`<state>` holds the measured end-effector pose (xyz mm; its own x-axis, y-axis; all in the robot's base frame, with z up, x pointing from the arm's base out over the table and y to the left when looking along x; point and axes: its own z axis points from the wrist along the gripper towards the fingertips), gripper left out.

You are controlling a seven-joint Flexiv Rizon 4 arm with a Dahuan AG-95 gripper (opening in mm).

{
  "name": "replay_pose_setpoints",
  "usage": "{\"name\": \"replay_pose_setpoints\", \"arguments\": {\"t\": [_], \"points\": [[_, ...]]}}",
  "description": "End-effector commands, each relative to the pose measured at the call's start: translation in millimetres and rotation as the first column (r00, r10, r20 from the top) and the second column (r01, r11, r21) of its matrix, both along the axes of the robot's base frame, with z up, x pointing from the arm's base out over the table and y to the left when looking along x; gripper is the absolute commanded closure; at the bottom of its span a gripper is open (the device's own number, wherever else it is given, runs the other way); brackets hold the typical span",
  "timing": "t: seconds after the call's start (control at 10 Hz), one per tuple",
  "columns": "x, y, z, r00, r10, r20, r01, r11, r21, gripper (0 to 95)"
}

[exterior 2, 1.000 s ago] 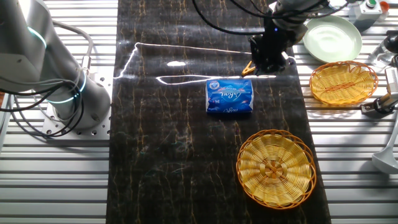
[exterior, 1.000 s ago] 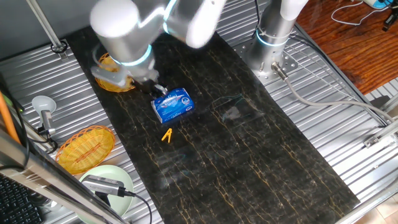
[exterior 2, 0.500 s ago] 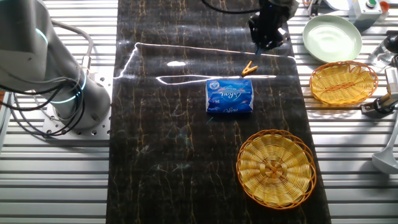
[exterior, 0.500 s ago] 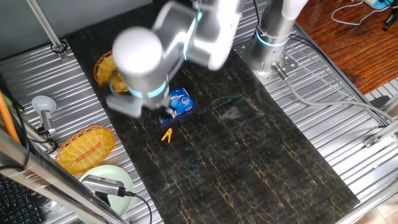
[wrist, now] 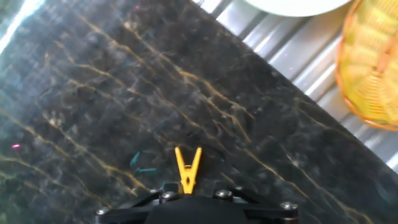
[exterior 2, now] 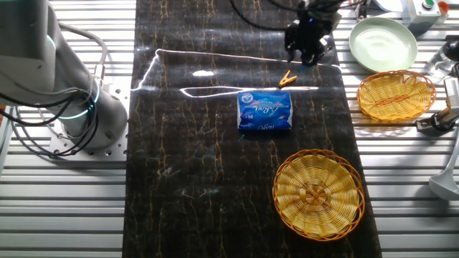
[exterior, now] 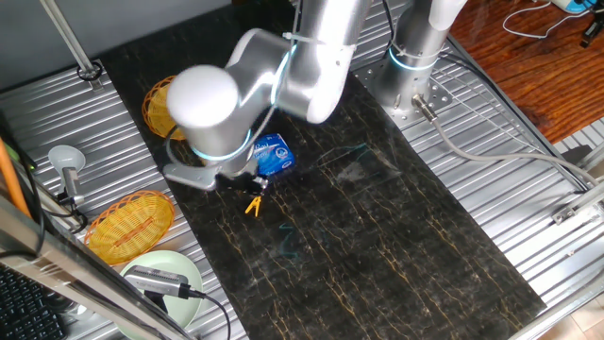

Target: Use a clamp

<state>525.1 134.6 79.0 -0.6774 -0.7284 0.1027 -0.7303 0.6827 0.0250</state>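
The clamp [exterior: 253, 205] is a small yellow-orange clip lying flat on the dark marble strip, just in front of the blue-and-white packet [exterior: 274, 154]. It also shows in the other fixed view [exterior 2: 287, 78] and in the hand view [wrist: 188, 168], legs splayed away from the camera. My gripper [exterior: 256, 185] hangs just above and beside the clamp, apart from it. In the other fixed view the gripper [exterior 2: 308, 51] is a dark shape past the clamp. In the hand view the gripper's black body [wrist: 193, 208] shows; the fingers are at the bottom edge, either side of the clamp.
The blue packet [exterior 2: 265, 111] lies mid-strip. Wicker baskets [exterior 2: 318, 193] [exterior 2: 396, 93] and a pale green plate [exterior 2: 384, 43] stand near the strip's edge. A basket [wrist: 373, 62] and a plate rim [wrist: 292, 5] show ahead in the hand view. A second arm's base [exterior 2: 72, 107] stands at the side.
The arm has come down and shifted a little sideways, near the clamp. The clamp and the packet have not moved.
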Motion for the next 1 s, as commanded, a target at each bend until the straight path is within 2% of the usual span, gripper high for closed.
{"name": "replay_pose_setpoints", "arguments": {"t": [0.1, 0.2, 0.4, 0.5, 0.7, 1.0], "points": [[-1.2, 5.5, -13.7, 1.0, 0.015, -0.006, -0.015, 1.0, -0.006, 38.0], [-2.5, 7.6, -24.9, 1.0, 0.024, -0.006, -0.024, 1.0, -0.007, 57.0], [-4.6, 9.8, -38.3, 1.0, 0.029, 0.0, -0.029, 0.999, -0.014, 57.0], [-5.4, 10.9, -43.9, 1.0, 0.028, 0.014, -0.028, 0.999, -0.015, 57.0], [-2.3, 11.1, -44.1, 0.999, 0.031, 0.036, -0.03, 0.999, -0.017, 57.0], [3.0, 10.9, -41.5, 0.999, 0.0, 0.046, 0.001, 1.0, -0.021, 57.0]]}}
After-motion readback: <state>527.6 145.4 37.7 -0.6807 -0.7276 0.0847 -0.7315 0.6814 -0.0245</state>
